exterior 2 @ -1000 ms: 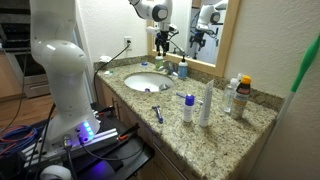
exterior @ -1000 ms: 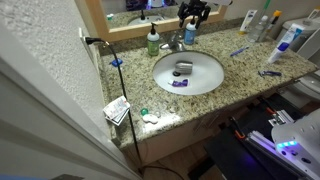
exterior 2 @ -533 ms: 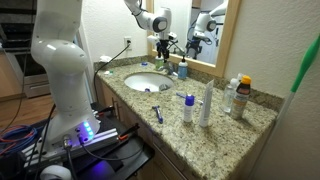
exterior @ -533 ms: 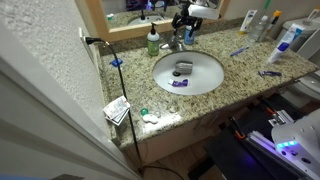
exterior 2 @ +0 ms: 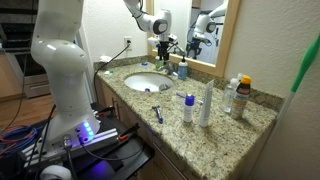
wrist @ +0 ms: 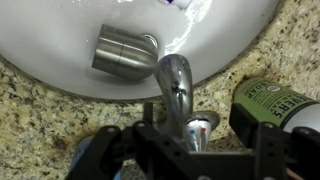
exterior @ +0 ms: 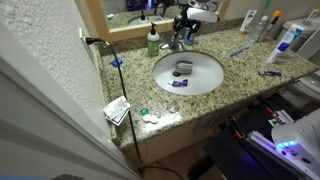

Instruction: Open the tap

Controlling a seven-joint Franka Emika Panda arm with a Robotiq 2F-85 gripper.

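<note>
Only the wrist view shows the gripper (wrist: 188,150) clearly. It is released, with its dark fingers spread wide on either side of the tap (wrist: 175,85) and not pinching it. The spout curves out over the white sink (wrist: 60,40), and a metal cup (wrist: 122,55) lies in the basin. A green-labelled soap bottle (wrist: 268,103) stands just beside the tap. The finger spread can't be read in either exterior view. In an exterior view the gripper (exterior: 185,22) hangs just above the tap (exterior: 177,43) at the sink's back edge, with the soap bottle (exterior: 153,40) beside it. In an exterior view the arm (exterior 2: 150,18) reaches in ahead of the mirror (exterior 2: 215,40), and the tap is small but can be made out there. The surface is a speckled granite counter (exterior: 240,85) on a bathroom vanity. Bottles (exterior 2: 233,95) stand at its far end, well apart from the tap.
</note>
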